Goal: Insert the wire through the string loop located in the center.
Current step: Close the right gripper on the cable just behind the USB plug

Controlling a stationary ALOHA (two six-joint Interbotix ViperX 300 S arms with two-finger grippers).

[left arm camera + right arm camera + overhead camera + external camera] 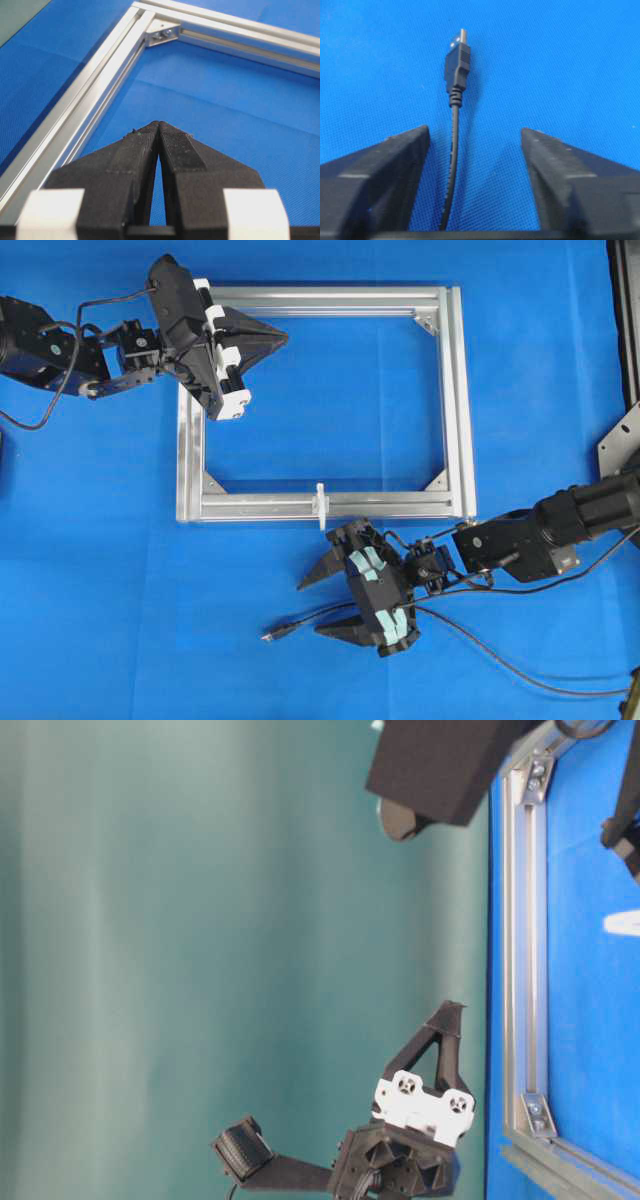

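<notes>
Blue textured cloth across the whole work surface, fine woven grain clear in both wrist views; evenly lit, with soft shadows under whatever stands above it; faint creases near the lower right of the overhead view. Plain teal-green backdrop behind the surface in the table-level view, smooth, with pale vertical bands of light; a sliver of the same green at the upper left corner of the left wrist view. Dark strip along the right edge overhead, beyond the cloth.
</notes>
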